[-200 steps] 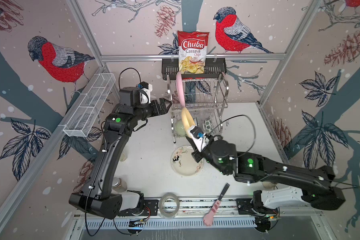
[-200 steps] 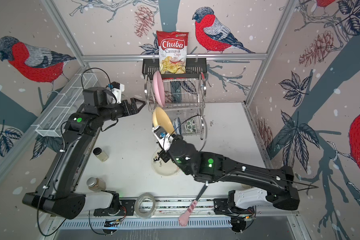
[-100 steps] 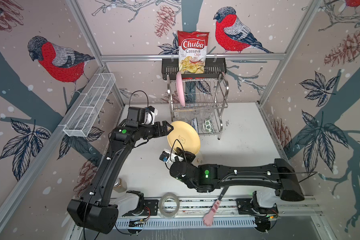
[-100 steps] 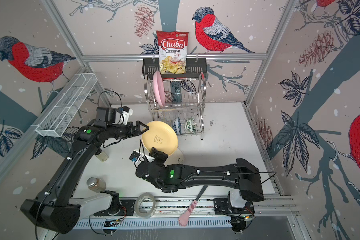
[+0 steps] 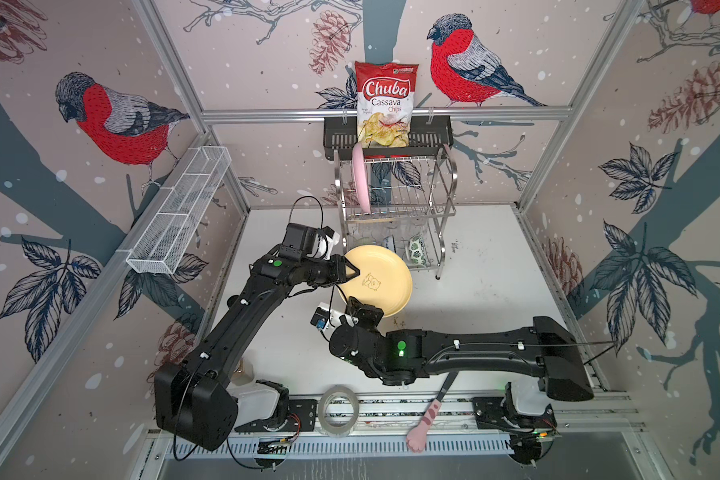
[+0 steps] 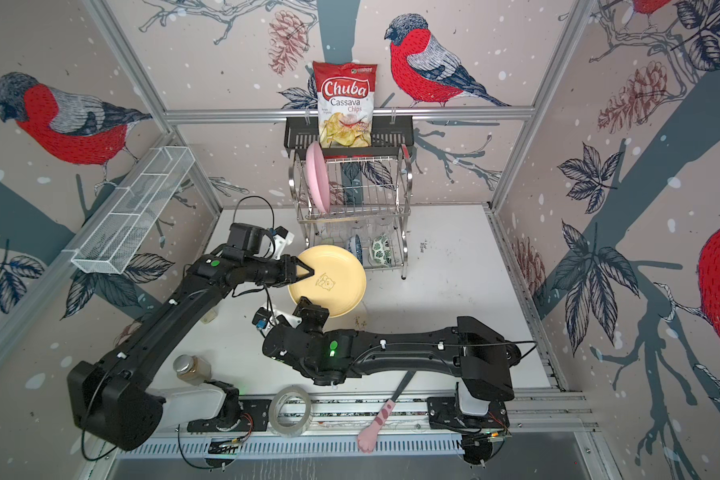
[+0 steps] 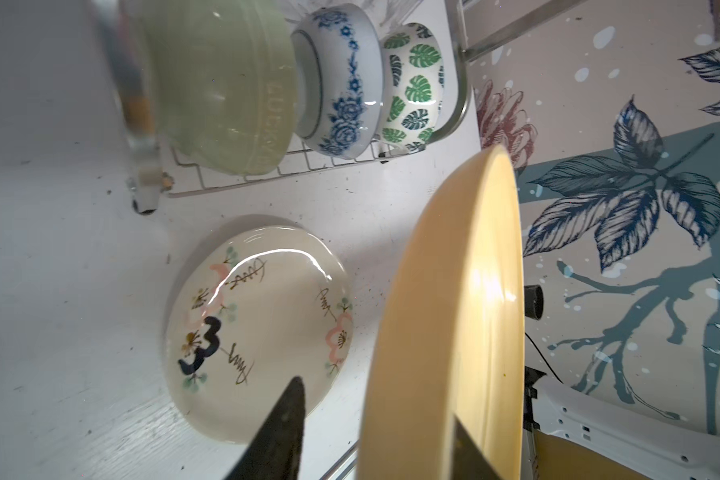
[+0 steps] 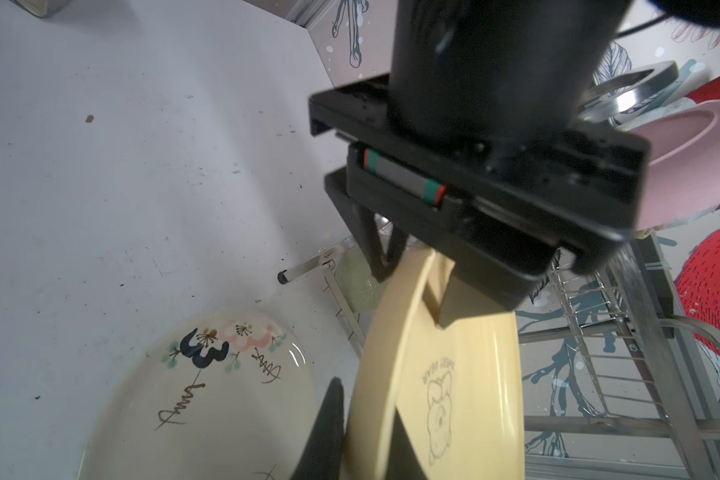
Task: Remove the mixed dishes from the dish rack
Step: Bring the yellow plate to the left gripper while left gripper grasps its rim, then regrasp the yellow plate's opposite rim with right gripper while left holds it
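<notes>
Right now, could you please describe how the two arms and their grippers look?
Both the left arm and right arm are matte black, with chunky rounded links, a green dot near each wrist, white wrist-camera mounts and thin black cables. The left gripper and right gripper have black, wedge-shaped fingers.

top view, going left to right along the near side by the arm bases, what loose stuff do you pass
lidded jar → tape roll → pink cat-paw spatula
</notes>
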`<state>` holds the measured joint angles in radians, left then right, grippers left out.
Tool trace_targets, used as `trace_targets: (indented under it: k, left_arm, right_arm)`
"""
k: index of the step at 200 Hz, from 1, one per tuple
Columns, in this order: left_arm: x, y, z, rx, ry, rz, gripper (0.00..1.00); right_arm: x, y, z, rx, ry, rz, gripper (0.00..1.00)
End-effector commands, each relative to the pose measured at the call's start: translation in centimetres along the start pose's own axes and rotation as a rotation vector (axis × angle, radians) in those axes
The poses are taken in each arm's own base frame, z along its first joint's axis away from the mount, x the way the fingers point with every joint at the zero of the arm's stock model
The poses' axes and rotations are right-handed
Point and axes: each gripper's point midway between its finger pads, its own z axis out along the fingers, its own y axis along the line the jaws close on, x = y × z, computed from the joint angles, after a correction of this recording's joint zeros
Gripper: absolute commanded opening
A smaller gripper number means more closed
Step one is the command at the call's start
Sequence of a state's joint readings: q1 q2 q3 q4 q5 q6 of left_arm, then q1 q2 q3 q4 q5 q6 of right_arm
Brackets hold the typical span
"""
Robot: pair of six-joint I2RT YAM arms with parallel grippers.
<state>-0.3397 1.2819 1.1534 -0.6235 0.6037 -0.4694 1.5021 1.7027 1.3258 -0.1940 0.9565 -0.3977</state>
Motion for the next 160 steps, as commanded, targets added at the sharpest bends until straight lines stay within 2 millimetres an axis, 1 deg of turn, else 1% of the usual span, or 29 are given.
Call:
trace_targets:
  k: [1, 12, 36, 56, 78, 98, 113, 136, 147, 160]
  left_arm:
    - [-0.7, 0.0, 0.4, -0.003, -0.026, 0.012, 0.23]
    - [-0.6, 0.1, 0.4, -0.003, -0.027, 0.012, 0.14]
    - [-0.3, 0.2, 0.5, 0.006, -0.031, 0.007, 0.00]
    - [-0.2, 0.2, 0.4, 0.008, -0.031, 0.008, 0.00]
    - [0.0, 0.2, 0.4, 0.009, -0.029, 0.011, 0.00]
    - [0.1, 0.0, 0.4, 0.025, -0.031, 0.016, 0.00]
    - [0.3, -0.3, 0.4, 0.051, -0.031, 0.016, 0.00]
    - [0.4, -0.8, 0.4, 0.087, -0.041, 0.019, 0.00]
    - [0.5, -0.8, 0.5, 0.093, -0.041, 0.019, 0.00]
    - [0.6, -0.6, 0.6, 0.090, -0.038, 0.019, 0.00]
  right_arm:
    - [-2.6, -1.9, -0.2, 0.041, -0.079, 0.105, 0.00]
    - [-2.4, -2.0, 0.1, 0.039, -0.077, 0.113, 0.00]
    - [-2.0, -2.0, 0.5, 0.026, -0.074, 0.133, 0.00]
    - [-1.7, -2.1, 0.9, 0.020, -0.069, 0.152, 0.04]
    - [-1.3, -2.2, 1.3, -0.020, -0.068, 0.208, 0.18]
    - [-1.2, -2.2, 1.2, -0.097, -0.098, 0.287, 0.42]
    - [-1.1, -2.4, 0.9, -0.162, -0.130, 0.355, 0.46]
    - [-0.8, -2.9, 0.5, -0.256, -0.168, 0.459, 0.58]
    - [-0.9, -2.7, -0.1, -0.328, -0.200, 0.507, 0.62]
    - [-1.3, -2.6, -1.1, -0.430, -0.252, 0.568, 0.64]
